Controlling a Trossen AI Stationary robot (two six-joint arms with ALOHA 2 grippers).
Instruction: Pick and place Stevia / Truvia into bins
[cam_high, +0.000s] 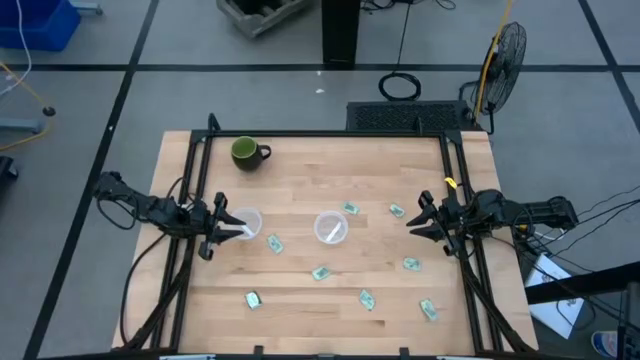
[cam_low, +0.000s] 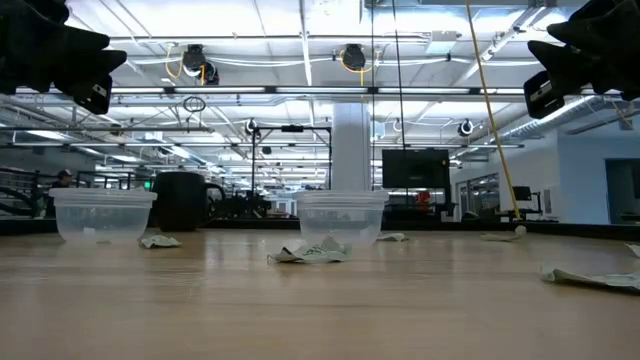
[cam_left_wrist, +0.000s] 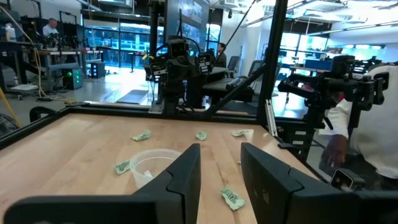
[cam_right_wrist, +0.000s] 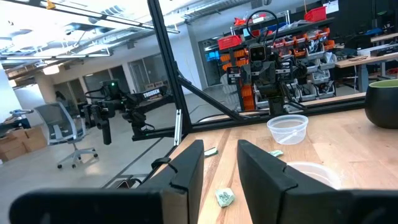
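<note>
Several pale green and white Stevia packets lie flat and scattered on the wooden table, for instance one (cam_high: 275, 242) beside the left cup, one (cam_high: 320, 272) near the middle and one (cam_high: 411, 264) toward the right. Two clear plastic cups stand upright: the left cup (cam_high: 246, 221) and the middle cup (cam_high: 331, 227). My left gripper (cam_high: 232, 228) hovers open, raised at the left cup's left rim, and looks across at the middle cup (cam_left_wrist: 149, 163). My right gripper (cam_high: 413, 220) hovers open above the table's right side, near a packet (cam_right_wrist: 225, 197).
A dark green handled mug (cam_high: 246, 152) stands near the far left corner. Black frame rails (cam_high: 190, 200) run along the table's left and right sides. More packets lie along the near part, such as one (cam_high: 252, 298) and one (cam_high: 429, 309).
</note>
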